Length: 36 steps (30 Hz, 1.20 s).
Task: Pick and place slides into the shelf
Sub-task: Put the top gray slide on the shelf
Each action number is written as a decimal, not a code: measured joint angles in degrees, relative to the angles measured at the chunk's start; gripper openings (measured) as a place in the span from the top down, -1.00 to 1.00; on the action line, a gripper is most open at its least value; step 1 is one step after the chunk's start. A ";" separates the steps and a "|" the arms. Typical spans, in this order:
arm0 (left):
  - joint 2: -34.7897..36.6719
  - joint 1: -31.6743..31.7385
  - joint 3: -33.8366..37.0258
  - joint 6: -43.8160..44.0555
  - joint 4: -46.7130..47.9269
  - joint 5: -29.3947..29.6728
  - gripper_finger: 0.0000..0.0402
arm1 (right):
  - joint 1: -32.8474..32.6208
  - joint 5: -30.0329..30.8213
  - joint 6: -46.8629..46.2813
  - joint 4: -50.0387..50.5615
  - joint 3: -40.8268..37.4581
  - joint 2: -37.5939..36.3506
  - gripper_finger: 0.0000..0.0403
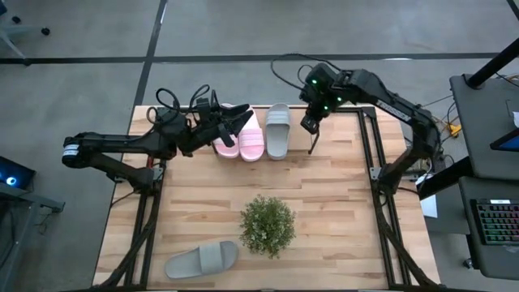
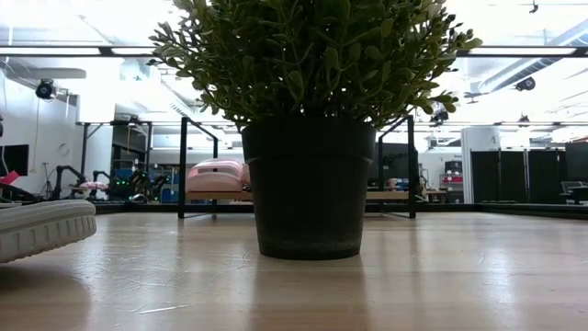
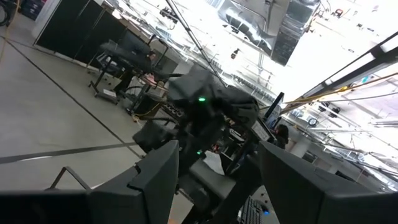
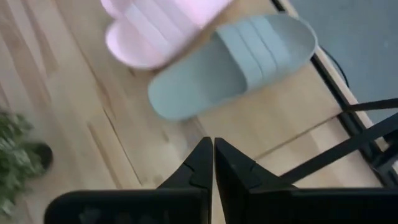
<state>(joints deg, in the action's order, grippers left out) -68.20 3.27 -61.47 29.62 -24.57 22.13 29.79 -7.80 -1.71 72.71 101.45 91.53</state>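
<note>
I am seeing the right gripper [image 1: 310, 123] hanging over the far right part of the shelf [image 1: 340, 122], its fingers [image 4: 202, 163] pressed together with nothing between them, just beside the grey slide [image 1: 278, 130] that is lying on the shelf board. Two pink slides [image 1: 250, 138] are sitting next to that grey one, touching each other. My left gripper [image 1: 235, 123] is reaching in over the leftmost pink slide with its fingers [image 3: 155, 171] spread apart; I cannot tell whether it is touching the slide. A second grey slide [image 1: 201, 259] is lying on the near left of the table [image 1: 340, 219], beside the potted plant [image 1: 267, 225], apart from the shelf.
</note>
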 joint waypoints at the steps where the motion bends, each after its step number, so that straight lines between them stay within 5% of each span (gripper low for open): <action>1: 0.00 0.00 0.00 0.00 -0.01 0.00 -0.01 | 0.26 0.01 1.34 1.86 1.56 1.47 0.96; 8: 0.00 -0.01 0.00 0.00 -0.46 0.01 -0.01 | 1.33 3.83 8.91 14.17 11.49 10.59 0.96; 14: 0.00 -0.04 -0.02 0.00 -0.55 -0.10 -0.01 | 1.92 3.87 10.53 13.85 15.19 14.49 0.96; 36: 0.00 0.00 -0.50 -0.13 -0.88 -1.25 -0.01 | 1.73 3.37 14.41 11.92 12.61 21.19 0.96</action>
<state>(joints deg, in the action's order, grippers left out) -68.20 3.27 -61.98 29.49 -25.46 20.88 31.53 -4.43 12.69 84.63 114.05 112.72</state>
